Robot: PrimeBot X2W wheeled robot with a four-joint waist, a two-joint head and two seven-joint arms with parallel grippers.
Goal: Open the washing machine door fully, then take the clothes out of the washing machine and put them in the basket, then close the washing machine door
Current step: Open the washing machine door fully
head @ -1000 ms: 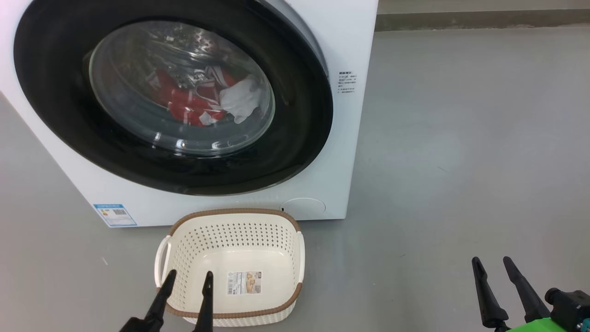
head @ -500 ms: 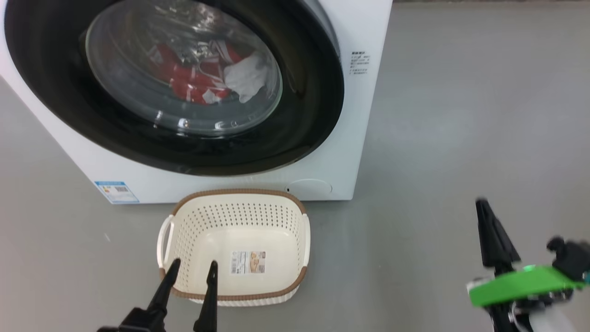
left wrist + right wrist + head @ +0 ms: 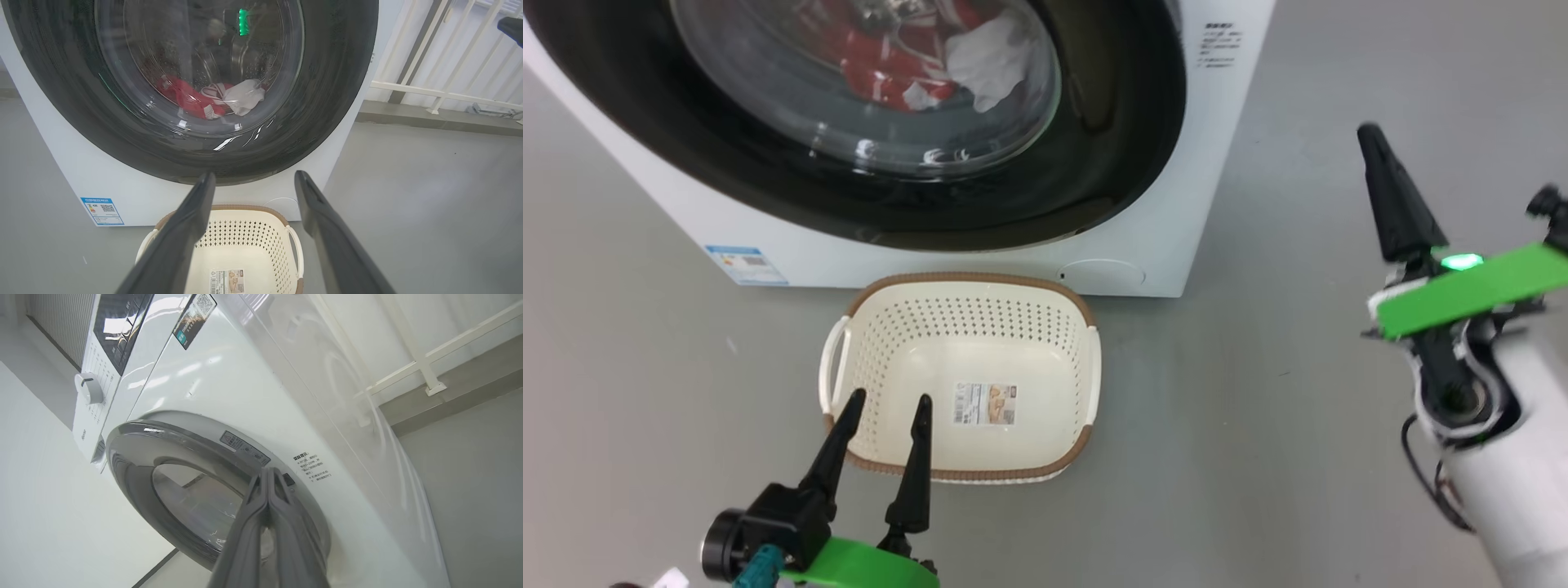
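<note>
Two grippers appear, and we read each from its fingers outward. On the left gripper (image 3: 890, 400) the fingers (image 3: 835, 453) stand spread wide with nothing between them; their tips hang over the near left corner of the basket (image 3: 972, 279); in the left wrist view we look between them at the machine's front. On the right gripper (image 3: 1369, 135) the fingers are pressed together into one dark point, pinching nothing; we find it raised to the right of the washing machine (image 3: 1225, 122), apart from it in the head view; in the right wrist view its tip lies before the right edge of the door (image 3: 1111, 122), and we cannot tell whether it touches. The basket sits upright on the grey floor (image 3: 1258, 408) just in front of the machine, with a sticker (image 3: 985, 404) on its inner bottom. The door looks shut against the white front; behind its glass we see the clothes (image 3: 882, 65), red pieces with a white cloth (image 3: 992, 57) to their right, lying low in the drum; a blue label (image 3: 745, 264) marks the machine's lower left corner.
</note>
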